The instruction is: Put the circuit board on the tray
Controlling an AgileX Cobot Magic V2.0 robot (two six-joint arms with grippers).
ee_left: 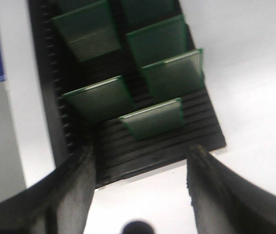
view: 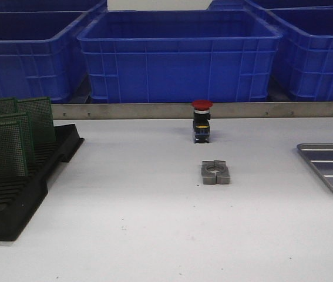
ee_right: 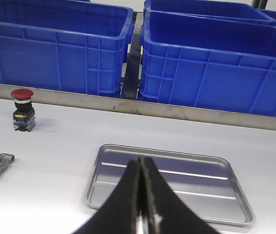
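Several green circuit boards (view: pixel 2 150) stand upright in a black slotted rack (view: pixel 19 200) at the table's left. In the left wrist view the boards (ee_left: pixel 152 118) lean in the rack (ee_left: pixel 147 146), and my left gripper (ee_left: pixel 142 156) is open and empty above the rack's near end. The silver-grey tray (view: pixel 330 167) lies empty at the table's right edge. In the right wrist view the tray (ee_right: pixel 215 204) lies under my right gripper (ee_right: pixel 142 163), which is shut on nothing. Neither gripper shows in the front view.
A grey metal clamp block (view: pixel 215 172) lies mid-table, with a red-capped push button (view: pixel 202 121) behind it. Blue plastic crates (view: pixel 178 53) stand behind a metal rail (view: pixel 154 110) at the table's far edge.
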